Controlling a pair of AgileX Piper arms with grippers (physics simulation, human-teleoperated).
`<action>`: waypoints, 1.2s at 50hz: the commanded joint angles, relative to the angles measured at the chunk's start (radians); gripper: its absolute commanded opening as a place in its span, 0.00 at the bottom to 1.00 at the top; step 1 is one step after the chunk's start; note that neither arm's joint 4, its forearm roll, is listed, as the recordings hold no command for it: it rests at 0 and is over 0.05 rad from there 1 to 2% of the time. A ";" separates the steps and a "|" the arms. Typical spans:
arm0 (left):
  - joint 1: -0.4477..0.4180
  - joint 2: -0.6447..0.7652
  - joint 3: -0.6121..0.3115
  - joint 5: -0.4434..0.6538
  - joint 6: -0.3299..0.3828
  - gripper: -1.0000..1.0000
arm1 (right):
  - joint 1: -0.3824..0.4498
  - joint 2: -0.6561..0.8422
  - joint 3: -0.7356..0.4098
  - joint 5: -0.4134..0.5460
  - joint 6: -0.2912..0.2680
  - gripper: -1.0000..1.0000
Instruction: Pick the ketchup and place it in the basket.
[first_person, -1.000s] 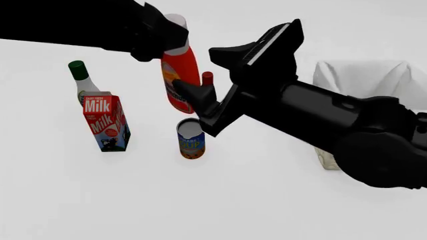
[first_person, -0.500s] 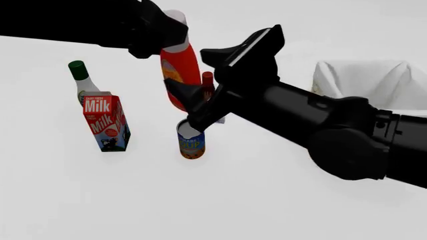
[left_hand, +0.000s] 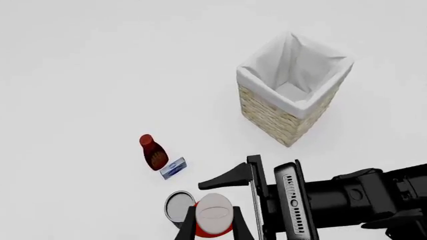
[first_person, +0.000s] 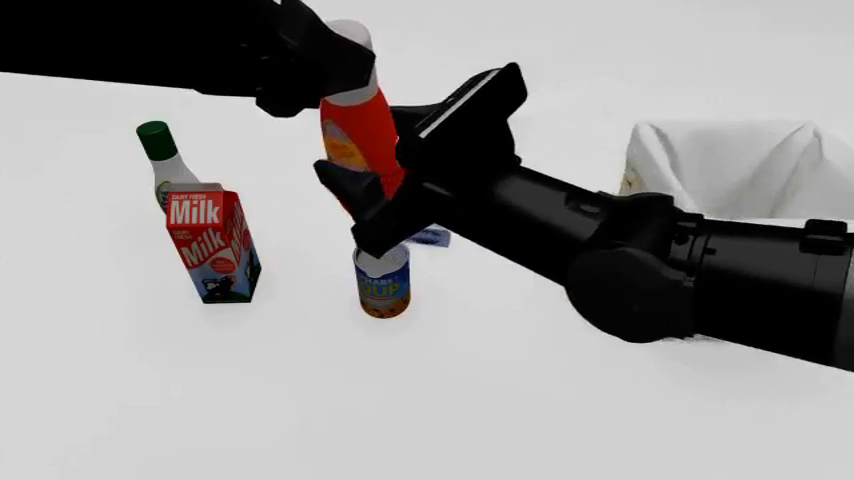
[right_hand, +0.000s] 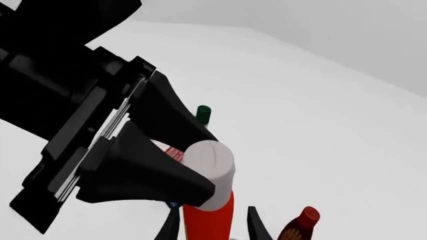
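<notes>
The ketchup (first_person: 358, 125), a bright red bottle with a white cap, hangs slightly tilted from my left gripper (first_person: 344, 62), which is shut on its cap (left_hand: 215, 212). My right gripper (first_person: 363, 142) reaches in from the right and stands open, one finger on each side of the red body (right_hand: 208, 220). In the right wrist view both fingers (right_hand: 257, 227) sit a little apart from the bottle. The basket (first_person: 727, 130), wicker with a white cloth lining, stands at the right, partly behind my right arm, and shows whole in the left wrist view (left_hand: 293, 107).
A milk carton (first_person: 211, 245) and a green-capped bottle (first_person: 160, 160) stand at the left. A can (first_person: 382, 282) sits just below the ketchup, beside a small blue box (left_hand: 173, 168) and a dark red-brown bottle (left_hand: 153, 152).
My right gripper has moved left and now straddles the ketchup's body. The ketchup has tilted a little and risen slightly in the left gripper.
</notes>
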 joint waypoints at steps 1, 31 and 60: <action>-0.002 -0.005 -0.003 0.001 0.011 0.00 | -0.009 0.045 -0.025 -0.013 0.003 1.00; -0.032 -0.014 -0.003 -0.018 -0.020 1.00 | -0.033 0.014 0.008 -0.032 -0.006 0.00; 0.021 -0.110 -0.148 0.029 -0.043 1.00 | -0.068 0.005 0.030 -0.036 0.019 0.00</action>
